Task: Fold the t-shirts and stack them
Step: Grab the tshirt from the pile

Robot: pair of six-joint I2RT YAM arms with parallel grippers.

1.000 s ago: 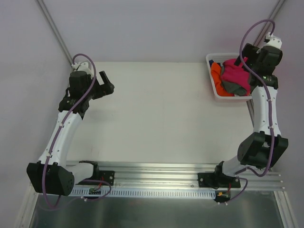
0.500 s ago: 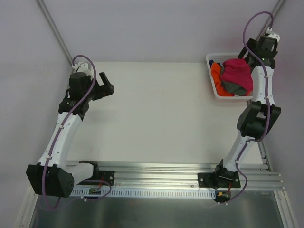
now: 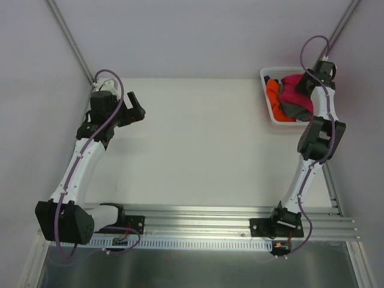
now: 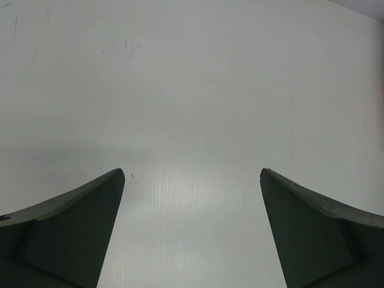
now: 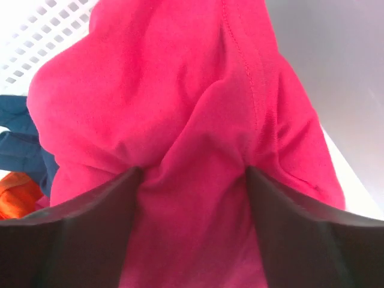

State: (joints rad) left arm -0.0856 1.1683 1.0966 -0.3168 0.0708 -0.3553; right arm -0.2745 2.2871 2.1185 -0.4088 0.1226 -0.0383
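The t-shirts lie heaped in a white basket at the back right. The magenta-pink one is on top, over the grey one, with the orange one and the dark blue one to its left. My right gripper is pushed down into the pink shirt. Its jaws stand wide apart, and a fold of pink cloth bulges between them. My left gripper hovers open over the bare table at the far left, holding nothing.
The white table spreads between the two arms. The basket's perforated wall shows behind the pink shirt. A grey wall runs close along the basket's right side. The arm bases sit on a rail at the near edge.
My right arm has reached down into the basket. Its gripper has sunk into the pink shirt and its jaws have narrowed a little. The left arm has barely moved.
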